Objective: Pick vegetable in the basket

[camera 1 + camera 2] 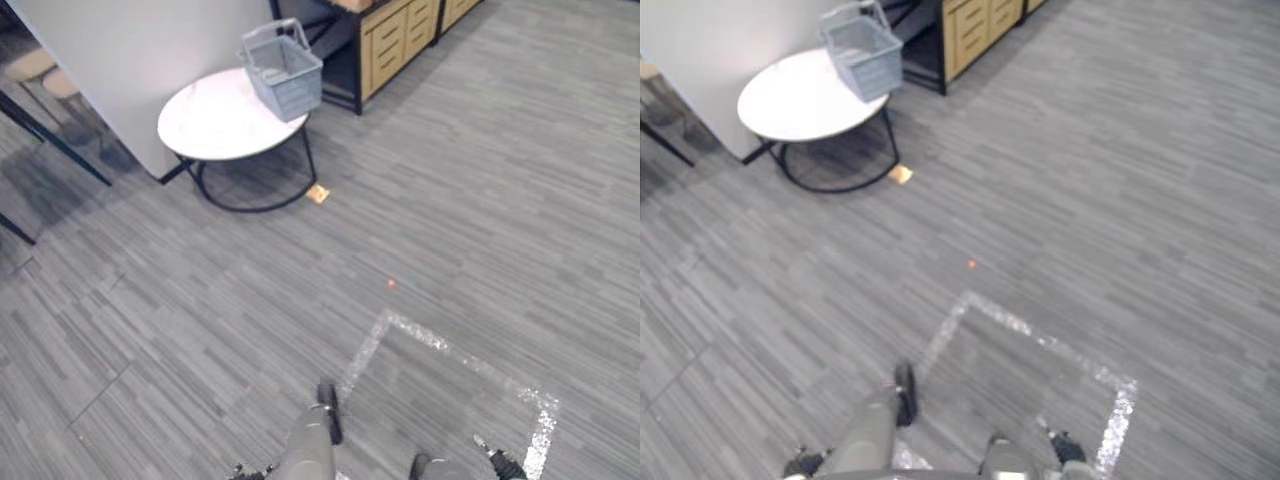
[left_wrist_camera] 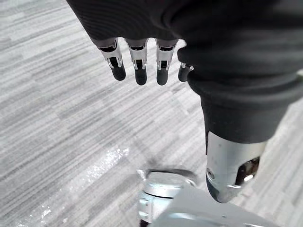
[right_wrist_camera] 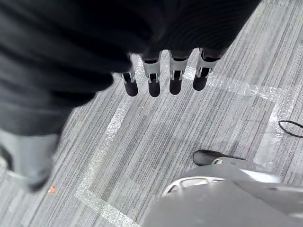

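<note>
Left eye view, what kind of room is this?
Probably an office or lab: grey carpet floor, a round white table carrying a grey basket, and a wooden drawer cabinet.

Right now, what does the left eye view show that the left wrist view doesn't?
The left eye view shows a grey basket on a round white table, near a wooden cabinet. The left wrist view shows the left hand up close, fingers straight, holding nothing. Both show the grey striped floor and shiny tape on it.
</note>
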{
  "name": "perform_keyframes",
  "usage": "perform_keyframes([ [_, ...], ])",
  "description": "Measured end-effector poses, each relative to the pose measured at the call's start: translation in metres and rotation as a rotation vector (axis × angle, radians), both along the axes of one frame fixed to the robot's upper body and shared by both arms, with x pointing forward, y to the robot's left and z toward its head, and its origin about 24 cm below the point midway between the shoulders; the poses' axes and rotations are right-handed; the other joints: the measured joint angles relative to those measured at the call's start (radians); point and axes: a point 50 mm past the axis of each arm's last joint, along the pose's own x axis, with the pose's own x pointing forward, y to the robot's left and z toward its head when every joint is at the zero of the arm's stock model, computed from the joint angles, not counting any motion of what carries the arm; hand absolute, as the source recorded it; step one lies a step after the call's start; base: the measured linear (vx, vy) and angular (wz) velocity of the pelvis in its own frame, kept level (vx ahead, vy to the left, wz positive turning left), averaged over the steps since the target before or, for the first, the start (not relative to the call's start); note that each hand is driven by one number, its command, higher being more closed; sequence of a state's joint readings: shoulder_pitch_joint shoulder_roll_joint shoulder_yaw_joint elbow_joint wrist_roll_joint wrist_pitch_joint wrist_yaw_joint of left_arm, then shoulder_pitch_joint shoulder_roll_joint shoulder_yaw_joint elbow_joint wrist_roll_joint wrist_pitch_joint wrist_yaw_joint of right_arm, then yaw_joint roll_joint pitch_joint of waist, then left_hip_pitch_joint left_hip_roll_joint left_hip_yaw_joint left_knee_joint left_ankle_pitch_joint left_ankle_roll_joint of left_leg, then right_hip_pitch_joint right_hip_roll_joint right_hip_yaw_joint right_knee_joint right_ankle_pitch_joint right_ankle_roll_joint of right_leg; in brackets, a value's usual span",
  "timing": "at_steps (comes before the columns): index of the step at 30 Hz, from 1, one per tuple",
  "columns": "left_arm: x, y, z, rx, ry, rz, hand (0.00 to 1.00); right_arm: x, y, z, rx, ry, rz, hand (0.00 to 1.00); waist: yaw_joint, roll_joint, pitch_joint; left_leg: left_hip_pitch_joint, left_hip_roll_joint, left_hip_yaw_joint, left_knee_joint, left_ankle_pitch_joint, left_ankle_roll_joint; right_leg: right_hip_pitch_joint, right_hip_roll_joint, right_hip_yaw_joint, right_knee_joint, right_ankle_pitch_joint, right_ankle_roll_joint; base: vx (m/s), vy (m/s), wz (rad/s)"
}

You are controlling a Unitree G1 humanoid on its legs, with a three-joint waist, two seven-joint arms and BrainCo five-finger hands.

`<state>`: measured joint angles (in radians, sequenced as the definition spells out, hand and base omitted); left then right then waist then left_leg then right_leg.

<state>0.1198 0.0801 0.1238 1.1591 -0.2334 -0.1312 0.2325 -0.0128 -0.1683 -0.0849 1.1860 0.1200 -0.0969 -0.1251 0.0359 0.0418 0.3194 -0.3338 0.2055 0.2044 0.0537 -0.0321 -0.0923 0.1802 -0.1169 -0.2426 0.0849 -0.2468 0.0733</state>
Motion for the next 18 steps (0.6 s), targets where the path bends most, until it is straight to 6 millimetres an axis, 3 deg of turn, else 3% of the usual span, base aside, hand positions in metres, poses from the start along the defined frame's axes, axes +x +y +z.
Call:
perform_keyframes([
  [1, -0.007, -0.002, -0.002, -0.008, 0.028, 0.001, 0.0, 0.01, 0.0, 0.003, -0.006, -0.025, 0.016, 0.0, 0.002, 0.016, -0.004, -0.019, 0.024, 0.015, 0.015, 0.049, -0.003, 0.025, -0.011, 0.009, -0.002, -0.022, 0.037, 0.5, 0.434, -0.11],
  [2, -0.01, 0.0, -0.002, -0.006, 0.043, 0.001, 0.0, 0.017, 0.004, 0.004, 0.002, -0.042, 0.025, 0.0, 0.006, -0.003, 0.0, -0.024, 0.013, 0.038, 0.052, 0.108, 0.003, 0.042, -0.035, 0.013, -0.007, -0.034, 0.055, 0.54, 0.431, -0.18],
  [3, -0.013, 0.004, -0.002, 0.004, 0.052, 0.001, 0.0, 0.029, 0.014, 0.006, 0.022, -0.079, 0.042, 0.0, 0.027, -0.047, -0.011, -0.038, -0.019, 0.068, 0.135, 0.122, 0.011, 0.056, -0.094, 0.023, -0.026, -0.05, 0.053, 0.66, 0.381, -0.35],
  [4, -0.01, 0.007, -0.001, 0.013, 0.044, -0.002, 0.0, 0.042, 0.027, 0.01, 0.05, -0.128, 0.071, 0.0, 0.052, -0.07, -0.025, -0.058, -0.057, 0.069, 0.2, 0.09, 0.054, 0.042, -0.13, 0.053, 0.017, -0.018, 0.038, 0.65, 0.347, -0.3],
  [5, -0.008, 0.009, -0.001, 0.021, 0.041, -0.013, 0.0, 0.048, 0.035, 0.012, 0.061, -0.157, 0.091, 0.0, 0.052, -0.078, -0.032, -0.058, -0.077, 0.076, 0.211, 0.07, 0.074, 0.029, -0.153, 0.063, 0.051, 0.003, 0.048, 0.67, 0.327, -0.04],
  [6, -0.006, 0.012, 0.0, 0.033, 0.037, -0.023, 0.0, 0.057, 0.05, 0.014, 0.089, -0.191, 0.139, 0.0, 0.054, -0.094, -0.041, -0.035, -0.118, 0.095, 0.217, 0.049, 0.099, -0.005, -0.197, 0.107, 0.131, 0.05, 0.077, 0.46, 0.25, 0.19],
  [8, -0.008, 0.012, 0.0, 0.032, 0.041, -0.021, 0.0, 0.061, 0.062, 0.016, 0.121, -0.209, 0.177, 0.0, 0.049, -0.095, -0.041, 0.037, -0.152, 0.113, 0.222, 0.001, 0.13, -0.052, -0.233, 0.16, 0.315, 0.163, 0.061, 0.58, 0.294, 0.05],
  [9, -0.01, 0.012, 0.0, 0.032, 0.049, -0.025, 0.0, 0.055, 0.063, 0.013, 0.125, -0.193, 0.194, 0.0, 0.045, -0.092, -0.041, 0.111, -0.17, 0.114, 0.206, -0.047, 0.136, -0.105, -0.255, 0.172, 0.473, 0.308, 0.039, 0.68, 0.33, 0.04],
  [10, -0.007, 0.015, 0.001, 0.044, 0.047, -0.057, 0.0, 0.044, 0.061, 0.009, 0.126, -0.168, 0.183, 0.0, 0.035, -0.096, -0.041, 0.189, -0.187, 0.107, 0.172, -0.082, 0.145, -0.165, -0.262, 0.202, 0.648, 0.408, 0.047, 0.44, 0.215, 0.1],
  [11, -0.003, 0.017, 0.002, 0.054, 0.042, -0.081, 0.0, 0.039, 0.059, 0.007, 0.129, -0.157, 0.172, 0.0, 0.028, -0.097, -0.041, 0.221, -0.194, 0.1, 0.162, -0.096, 0.145, -0.204, -0.255, 0.212, 0.744, 0.37, 0.052, 0.53, 0.212, 0.2],
  [12, -0.001, 0.018, 0.003, 0.064, 0.039, -0.109, 0.0, 0.038, 0.05, 0.008, 0.116, -0.163, 0.131, 0.0, 0.011, -0.096, -0.041, 0.299, -0.205, 0.091, 0.134, -0.116, 0.148, -0.278, -0.232, 0.215, 0.9, 0.282, 0.058, 0.42, 0.147, 0.18],
  [13, 0.003, 0.018, 0.003, 0.067, 0.03, -0.121, 0.0, 0.035, 0.045, 0.007, 0.108, -0.155, 0.111, 0.0, -0.002, -0.096, -0.041, 0.341, -0.212, 0.086, 0.113, -0.12, 0.152, -0.306, -0.222, 0.194, 0.943, 0.237, 0.05, 0.64, 0.202, 0.25],
  [14, 0.016, 0.017, 0.006, 0.073, -0.003, -0.147, 0.0, 0.031, 0.037, 0.007, 0.102, -0.16, 0.055, 0.0, -0.017, -0.081, -0.033, 0.416, -0.215, 0.081, 0.077, -0.13, 0.152, -0.354, -0.208, 0.124, 0.973, 0.152, 0.02, 0.55, 0.125, 0.2],
  [15, 0.029, 0.018, 0.009, 0.085, -0.04, -0.159, 0.0, 0.03, 0.03, 0.008, 0.097, -0.17, 0.007, 0.0, -0.023, -0.081, -0.032, 0.481, -0.211, 0.081, 0.054, -0.135, 0.153, -0.395, -0.192, 0.035, 0.931, 0.093, -0.015, 0.53, 0.095, 0.16],
  [16, 0.034, 0.019, 0.011, 0.09, -0.057, -0.159, 0.0, 0.03, 0.027, 0.008, 0.095, -0.173, -0.017, 0.0, -0.028, -0.082, -0.032, 0.503, -0.208, 0.08, 0.05, -0.136, 0.155, -0.41, -0.185, -0.013, 0.885, 0.075, -0.023, 0.49, 0.027, 0.21],
  [18, 0.058, 0.013, 0.018, 0.091, -0.142, -0.166, 0.0, 0.022, 0.018, 0.007, 0.085, -0.165, -0.09, 0.0, -0.067, -0.075, -0.028, 0.57, -0.187, 0.054, 0.047, -0.151, 0.149, -0.449, -0.15, -0.146, 0.629, 0.067, -0.04, 0.55, -0.082, 0.56],
])
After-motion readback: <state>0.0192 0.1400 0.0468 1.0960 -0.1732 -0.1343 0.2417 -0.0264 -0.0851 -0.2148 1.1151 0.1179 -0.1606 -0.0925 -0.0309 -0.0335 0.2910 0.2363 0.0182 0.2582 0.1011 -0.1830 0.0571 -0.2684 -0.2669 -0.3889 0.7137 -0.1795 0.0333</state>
